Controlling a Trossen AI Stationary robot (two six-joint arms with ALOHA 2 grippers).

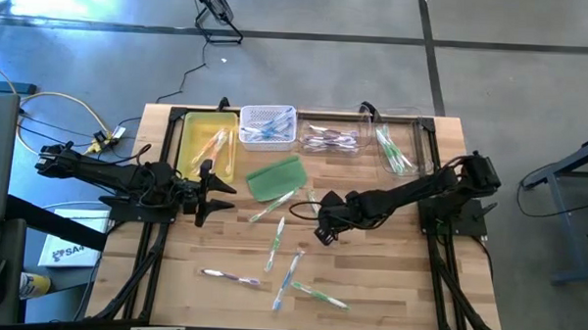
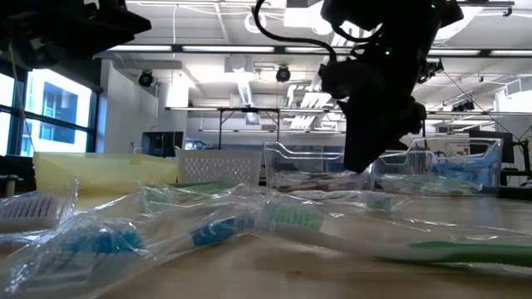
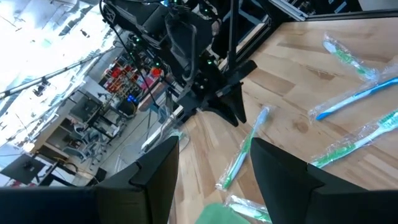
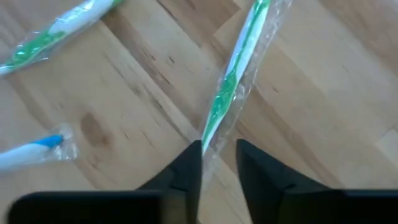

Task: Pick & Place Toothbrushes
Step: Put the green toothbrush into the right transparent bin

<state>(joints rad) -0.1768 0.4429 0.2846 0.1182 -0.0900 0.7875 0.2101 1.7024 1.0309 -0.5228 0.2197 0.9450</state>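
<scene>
Several wrapped toothbrushes (image 1: pixel 276 245) lie flat on the wooden table, green and blue ones, seen close up in the low view (image 2: pixel 291 218). My right gripper (image 1: pixel 323 228) points down at the table's middle. In the right wrist view it (image 4: pixel 219 155) is open by a narrow gap, with the end of a green wrapped toothbrush (image 4: pixel 233 81) between its fingertips. My left gripper (image 1: pixel 219 192) hangs open over the table's left part, beside a flat green pad (image 1: pixel 274 177), and holds nothing (image 3: pixel 214 155). My right gripper comes from above, pointing down, with its fingers on either side of the green toothbrush's near end (image 4: pixel 208 138). The wrapper there reaches one fingertip (image 4: pixel 191 158); whether it touches I cannot tell. The toothbrush lies flat on the table.
Along the far edge stand a yellow tray (image 1: pixel 192 147), a white basket (image 1: pixel 268 113) and two clear bins (image 1: pixel 330 122) (image 1: pixel 413 140), each holding toothbrushes. The green pad lies between the arms. Bare wood shows at the table's right and near left.
</scene>
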